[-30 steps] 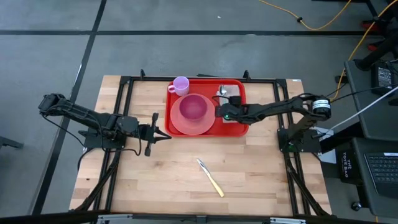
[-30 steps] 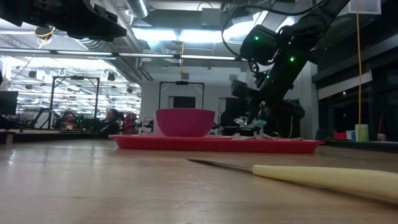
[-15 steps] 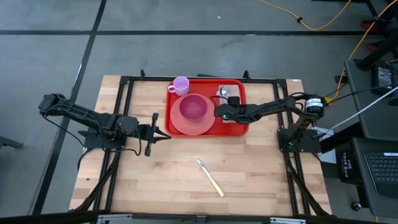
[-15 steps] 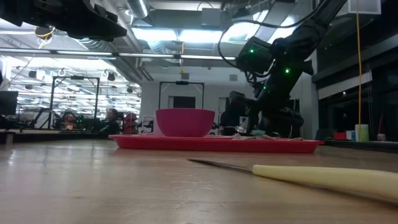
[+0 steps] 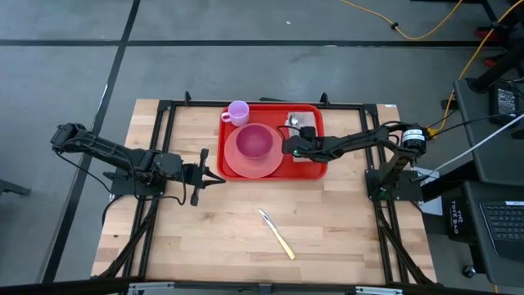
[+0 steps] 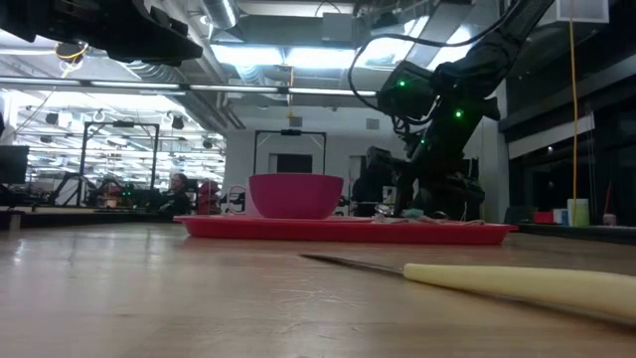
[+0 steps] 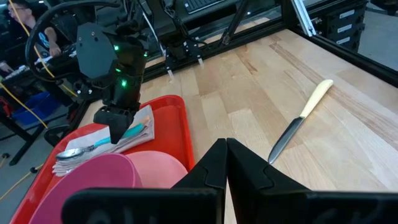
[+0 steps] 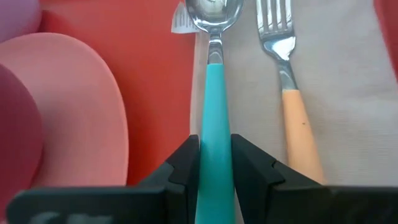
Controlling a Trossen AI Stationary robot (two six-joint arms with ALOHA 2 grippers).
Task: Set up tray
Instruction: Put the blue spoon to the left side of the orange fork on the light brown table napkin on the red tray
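Note:
The red tray (image 5: 313, 166) sits at the table's far middle. It holds a pink plate (image 5: 233, 161) with a bowl (image 6: 295, 196), and a grey napkin (image 8: 348, 93). A purple cup (image 5: 238, 112) stands at the tray's far left corner. A teal-handled spoon (image 8: 214, 74) and an orange-handled fork (image 8: 292, 106) lie side by side on the napkin. My right gripper (image 8: 214, 146) is low over the napkin, shut on the spoon. My left gripper (image 5: 217, 175) is shut on nothing, left of the tray. My right gripper pinches the spoon's teal handle (image 8: 214, 115) between its two fingers (image 8: 183, 165), one on each long side, well back from the bowl. The fingers slant down from the table's right side. The spoon's bowl (image 7: 68, 153) lies on the napkin.
A knife (image 5: 277, 233) with a pale yellow handle lies on the bare wood toward the near edge, in front of the tray. A black frame runs along the table's left, right and far sides.
My right gripper has sunk with the spoon toward the napkin on the tray, then kept still. The spoon's bowl now lies on the napkin beside the fork.

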